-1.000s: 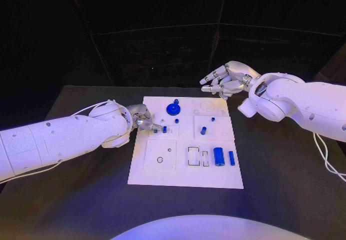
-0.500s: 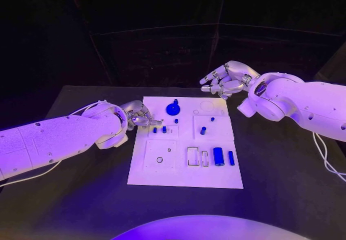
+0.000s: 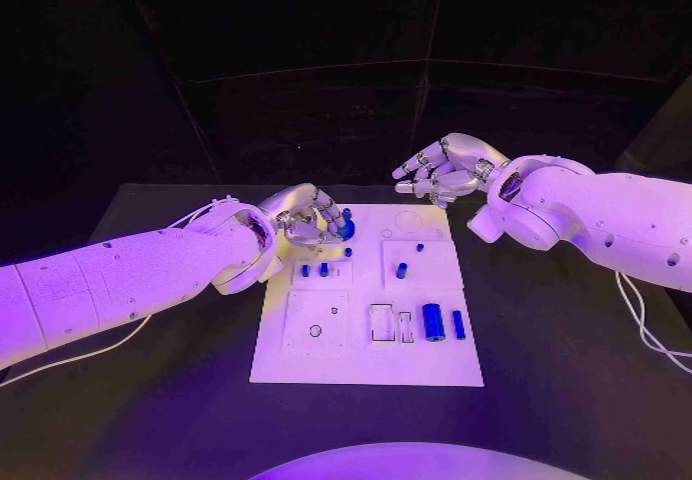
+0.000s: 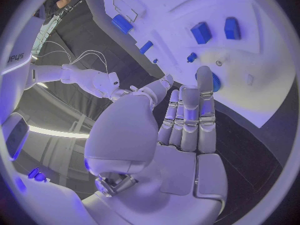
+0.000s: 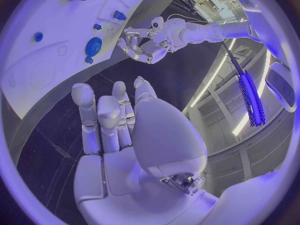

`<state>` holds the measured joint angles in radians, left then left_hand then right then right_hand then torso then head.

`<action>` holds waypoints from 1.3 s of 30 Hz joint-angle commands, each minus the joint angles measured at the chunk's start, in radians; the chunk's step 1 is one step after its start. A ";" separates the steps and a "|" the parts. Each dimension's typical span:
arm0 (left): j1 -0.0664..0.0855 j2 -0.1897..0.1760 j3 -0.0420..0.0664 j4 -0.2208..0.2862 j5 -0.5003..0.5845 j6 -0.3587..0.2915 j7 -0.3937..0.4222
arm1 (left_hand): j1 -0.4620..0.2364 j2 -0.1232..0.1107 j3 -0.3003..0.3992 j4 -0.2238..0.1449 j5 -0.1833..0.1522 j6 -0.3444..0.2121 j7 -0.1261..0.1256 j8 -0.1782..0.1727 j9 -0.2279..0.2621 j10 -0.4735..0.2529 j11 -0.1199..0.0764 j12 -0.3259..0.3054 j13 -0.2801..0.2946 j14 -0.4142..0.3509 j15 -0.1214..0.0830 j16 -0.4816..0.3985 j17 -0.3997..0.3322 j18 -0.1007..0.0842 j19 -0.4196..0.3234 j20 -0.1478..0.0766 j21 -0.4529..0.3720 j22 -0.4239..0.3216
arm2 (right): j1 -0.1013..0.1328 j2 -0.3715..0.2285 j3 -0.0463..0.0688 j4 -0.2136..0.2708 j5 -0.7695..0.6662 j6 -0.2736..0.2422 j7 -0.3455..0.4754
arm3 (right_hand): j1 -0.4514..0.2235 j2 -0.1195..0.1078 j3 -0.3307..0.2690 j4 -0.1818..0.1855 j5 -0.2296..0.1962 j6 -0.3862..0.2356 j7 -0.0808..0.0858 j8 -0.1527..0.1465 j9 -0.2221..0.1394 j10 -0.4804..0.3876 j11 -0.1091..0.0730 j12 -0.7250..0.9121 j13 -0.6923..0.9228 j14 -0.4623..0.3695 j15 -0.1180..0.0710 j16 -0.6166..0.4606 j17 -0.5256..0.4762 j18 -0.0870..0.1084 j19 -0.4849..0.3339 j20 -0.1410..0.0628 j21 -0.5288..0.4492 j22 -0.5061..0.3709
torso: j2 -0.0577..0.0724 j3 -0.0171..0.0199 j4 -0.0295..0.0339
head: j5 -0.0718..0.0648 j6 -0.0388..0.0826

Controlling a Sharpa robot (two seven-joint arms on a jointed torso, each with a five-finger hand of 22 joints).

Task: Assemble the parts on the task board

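Two white arms reach over the white task board (image 3: 368, 355) at frame centre. Left hand (image 3: 307, 222) has moved up to the round blue knob (image 3: 345, 229), fingers loosely spread, empty. Right hand (image 3: 440, 170) hovers curled, empty; a grasp seems next.

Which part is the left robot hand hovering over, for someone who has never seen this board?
Find the white task board mid-table and go to its far left corner, beside the left robot hand. There sits the round blue knob, a wide disc, unlike the slim blue pegs nearer the robot.
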<state>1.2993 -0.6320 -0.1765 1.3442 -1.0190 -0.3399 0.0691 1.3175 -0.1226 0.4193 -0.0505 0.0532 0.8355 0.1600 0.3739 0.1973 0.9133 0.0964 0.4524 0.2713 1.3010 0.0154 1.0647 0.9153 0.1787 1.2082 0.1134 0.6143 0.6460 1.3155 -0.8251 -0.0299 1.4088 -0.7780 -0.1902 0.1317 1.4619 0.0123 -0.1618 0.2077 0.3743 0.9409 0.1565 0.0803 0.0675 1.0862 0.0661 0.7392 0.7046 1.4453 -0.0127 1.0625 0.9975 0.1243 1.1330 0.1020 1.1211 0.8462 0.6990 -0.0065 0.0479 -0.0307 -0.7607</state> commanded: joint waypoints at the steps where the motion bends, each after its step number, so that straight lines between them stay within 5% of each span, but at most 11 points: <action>1: 0.004 0.030 0.000 -0.029 -0.169 0.063 0.051 | -0.017 -0.023 -0.008 0.007 0.002 0.018 -0.002 -0.028 -0.022 -0.008 0.002 -0.036 -0.037 0.068 -0.002 0.104 0.097 0.004 0.042 -0.001 0.022 0.012 | 0.002 0.002 0.001 0.001 0.004 -0.003 0.008 | -0.003 0.008 0.001 0.007 0.002 -0.004 -0.002 0.004 0.001 -0.003 -0.001 -0.006 -0.001 -0.004 0.003 -0.004 -0.001 0.020 -0.006 -0.001 -0.003 -0.001 | 0.001 0.0008 0.0005 | -0.003 0.007; 5: 0.005 0.073 0.000 -0.064 -0.267 0.119 -0.002 | -0.020 -0.026 -0.032 0.012 -0.001 0.043 -0.009 -0.072 -0.055 0.002 -0.004 -0.066 -0.086 0.149 -0.006 0.248 0.246 -0.026 0.145 -0.007 0.206 0.177 | 0.002 0.006 0.001 0.001 0.004 -0.002 0.008 | -0.003 0.008 0.001 0.007 0.002 -0.004 -0.002 0.004 0.001 -0.003 -0.001 -0.006 -0.001 -0.004 0.003 -0.004 -0.001 0.020 -0.006 -0.001 -0.003 -0.001 | 0.001 -0.0002 -0.0002 | -0.003 0.008; 10: 0.005 0.114 0.000 -0.103 -0.339 0.185 -0.070 | -0.020 -0.025 -0.054 0.016 0.000 0.063 -0.014 -0.098 -0.075 0.012 -0.007 -0.076 -0.115 0.176 -0.013 0.297 0.295 -0.042 0.190 -0.013 0.301 0.266 | 0.002 0.009 0.001 0.000 0.004 -0.001 0.008 | -0.003 0.008 0.001 0.007 0.002 -0.004 -0.002 0.004 0.001 -0.003 -0.001 -0.006 -0.001 -0.004 0.003 -0.004 -0.001 0.020 -0.006 -0.001 -0.003 -0.001 | 0.000 0.0001 -0.0012 | -0.003 0.006; 21: 0.004 0.165 0.000 -0.154 -0.396 0.221 -0.125 | -0.006 -0.010 -0.051 0.015 0.000 0.097 -0.020 -0.113 -0.088 0.039 -0.011 -0.082 -0.139 0.189 -0.019 0.312 0.303 -0.049 0.213 -0.019 0.344 0.309 | 0.002 0.012 0.001 0.000 0.004 -0.003 0.007 | -0.003 0.008 0.001 0.007 0.002 -0.004 -0.002 0.004 0.001 -0.003 -0.001 -0.006 -0.001 -0.004 0.003 -0.004 -0.001 0.020 -0.006 -0.001 -0.003 -0.001 | 0.000 0.0001 0.0003 | -0.007 0.002; 39: -0.003 0.198 0.000 -0.202 -0.404 0.252 -0.113 | 0.006 0.002 -0.003 0.005 0.000 0.141 -0.025 -0.132 -0.103 0.086 -0.016 -0.107 -0.176 0.195 -0.022 0.319 0.300 -0.056 0.226 -0.023 0.379 0.347 | 0.002 0.015 0.001 0.000 0.004 -0.002 0.008 | -0.001 0.009 0.002 0.006 0.004 -0.004 -0.002 0.005 0.001 -0.003 -0.001 -0.007 -0.002 -0.004 0.002 -0.003 0.001 0.020 -0.004 -0.001 -0.002 0.001 | -0.001 -0.0004 0.0017 | -0.012 -0.003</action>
<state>1.2959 -0.4359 -0.1770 1.1440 -1.4118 -0.1123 -0.0472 1.3207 -0.1194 0.4103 -0.0454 0.0532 0.9704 0.1354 0.2486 0.0957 0.9919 0.0820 0.3484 0.0965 1.4654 0.0002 1.3785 1.2173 0.1391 1.4287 0.0897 0.9902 0.9908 1.3155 -0.8117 -0.0299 1.4074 -0.7780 -0.1903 0.1315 1.4619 0.0123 -0.1617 0.2077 0.3743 0.9409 0.1565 0.0803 0.0676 1.0862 0.0661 0.7392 0.7034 1.4453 -0.0127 1.0625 0.9976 0.1244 1.1330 0.1020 1.1211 0.8465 0.6981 -0.0066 0.0490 -0.0423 -0.7628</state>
